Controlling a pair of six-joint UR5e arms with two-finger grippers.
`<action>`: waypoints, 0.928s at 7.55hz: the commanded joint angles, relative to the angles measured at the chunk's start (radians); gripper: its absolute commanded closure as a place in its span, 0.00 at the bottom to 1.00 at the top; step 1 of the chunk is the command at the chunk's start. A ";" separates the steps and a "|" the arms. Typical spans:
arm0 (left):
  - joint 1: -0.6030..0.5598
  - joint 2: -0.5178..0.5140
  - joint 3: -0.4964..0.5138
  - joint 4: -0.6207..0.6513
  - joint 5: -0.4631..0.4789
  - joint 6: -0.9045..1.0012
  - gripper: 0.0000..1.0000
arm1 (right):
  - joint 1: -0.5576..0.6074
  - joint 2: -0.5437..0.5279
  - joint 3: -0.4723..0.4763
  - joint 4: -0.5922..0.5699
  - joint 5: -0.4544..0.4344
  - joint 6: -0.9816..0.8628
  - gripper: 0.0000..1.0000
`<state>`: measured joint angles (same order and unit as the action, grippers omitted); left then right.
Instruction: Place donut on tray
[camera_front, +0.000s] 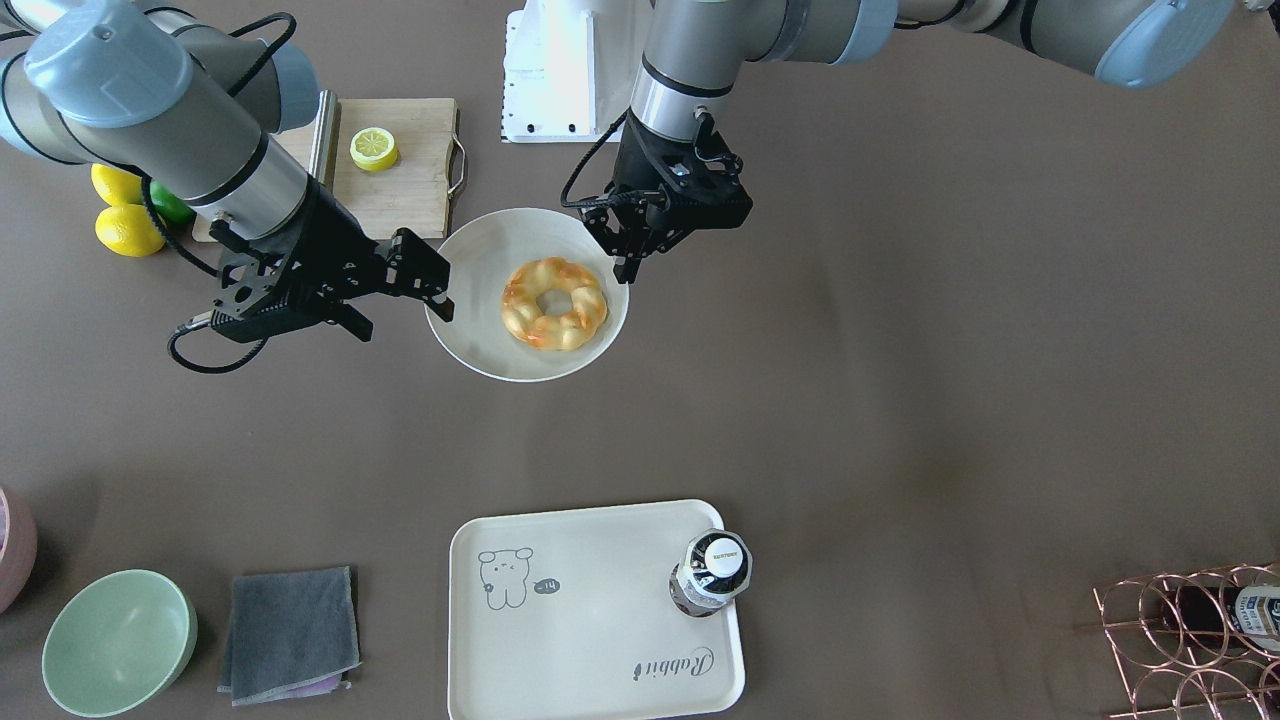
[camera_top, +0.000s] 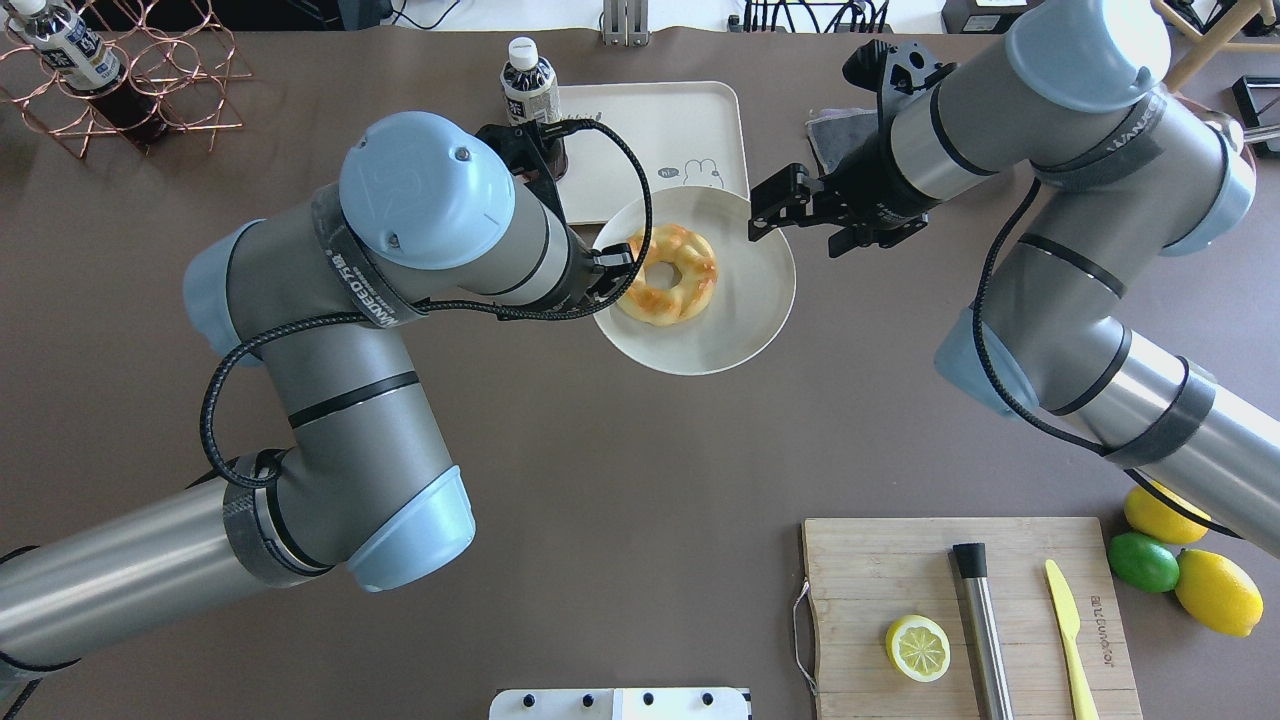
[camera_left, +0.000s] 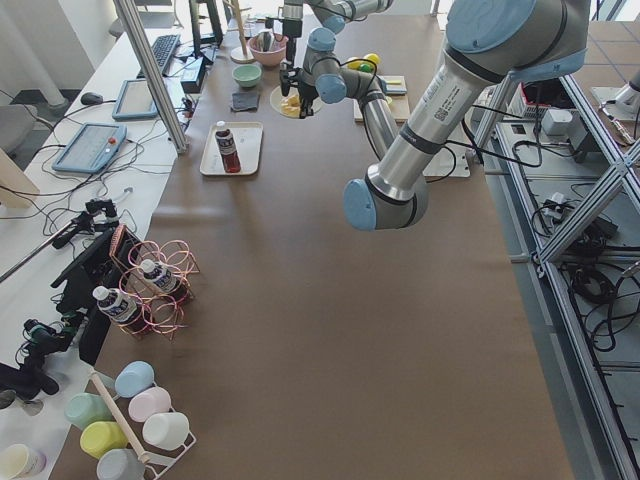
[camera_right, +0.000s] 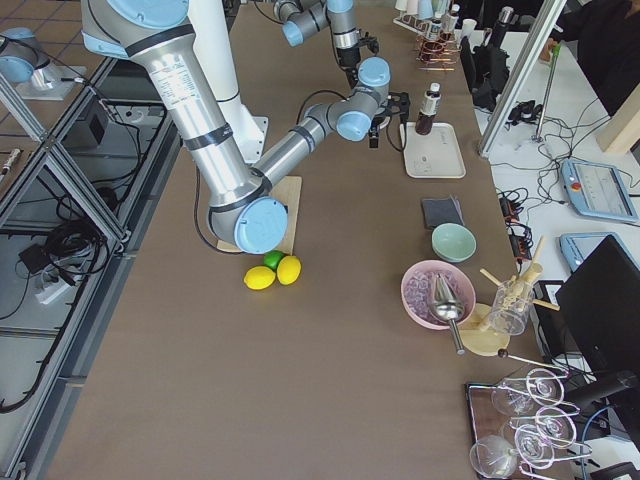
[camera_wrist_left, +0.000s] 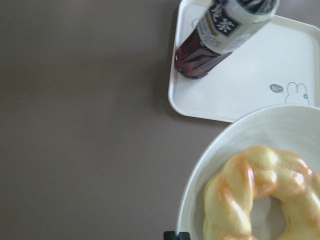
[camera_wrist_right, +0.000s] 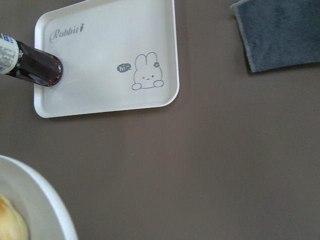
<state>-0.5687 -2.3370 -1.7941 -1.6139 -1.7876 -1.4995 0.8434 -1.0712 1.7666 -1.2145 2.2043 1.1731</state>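
- Resting on the round white plate (camera_front: 470, 330), I see the golden-yellow twisted ring donut (camera_front: 553, 303), well apart from the cream rectangular plastic tray (camera_front: 590, 640).
- Left gripper (camera_front: 632, 262): fingers closed on the plate's rim.
- Right gripper (camera_front: 405, 310): jaws spread, holding nothing, at the opposite rim.

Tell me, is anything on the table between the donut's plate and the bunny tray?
No. In the front-facing view, only bare brown table lies between the plate and the tray.

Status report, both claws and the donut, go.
Left claw closed on the rim, right claw open, flanking the plate. Donut on plate, not gripped. Tray holds a bottle in one corner.
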 joint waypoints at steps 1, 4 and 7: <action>0.026 0.001 0.013 -0.003 0.036 -0.014 1.00 | -0.050 0.039 0.005 0.016 -0.015 0.054 0.00; 0.024 0.008 0.018 -0.003 0.036 -0.011 1.00 | -0.047 0.004 0.005 0.006 -0.043 0.013 0.00; 0.023 0.008 0.018 -0.004 0.037 -0.008 1.00 | -0.044 -0.009 0.008 0.000 -0.044 0.011 0.00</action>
<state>-0.5447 -2.3292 -1.7765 -1.6174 -1.7506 -1.5098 0.7980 -1.0735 1.7733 -1.2114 2.1650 1.1861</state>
